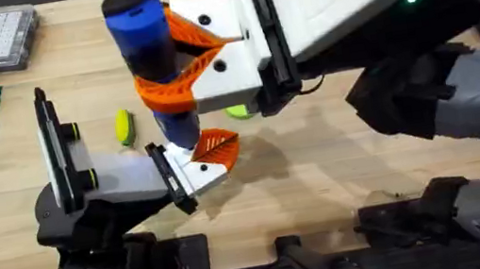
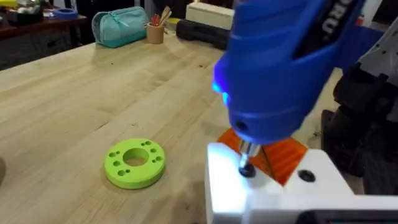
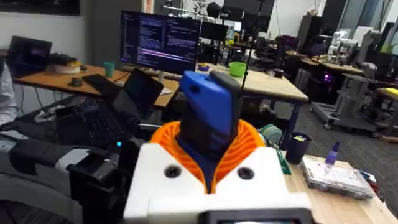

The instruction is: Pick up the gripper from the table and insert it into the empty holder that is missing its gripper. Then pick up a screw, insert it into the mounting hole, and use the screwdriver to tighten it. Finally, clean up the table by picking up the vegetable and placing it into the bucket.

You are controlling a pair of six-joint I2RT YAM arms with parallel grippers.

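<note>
The right tool (image 1: 181,72) pinches the blue screwdriver (image 1: 148,48) and holds it upright, tip down on the left tool (image 1: 209,153). The left tool is pressed together. The yellow vegetable (image 1: 124,127) lies on the desk (image 1: 340,162) at nine o'clock from the screwdriver.

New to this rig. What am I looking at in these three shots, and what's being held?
Two robot arms work at a wooden table. One camera looks down from above; the other two sit on the wrists. The right gripper, white with orange ribbed pads, clamps the blue pen-shaped electric screwdriver upright, its tip down at the left gripper; the left wrist view shows that tip close up. On the table: a small yellow vegetable with a green band, a lime-green flat ring, a clear compartment box.
</note>
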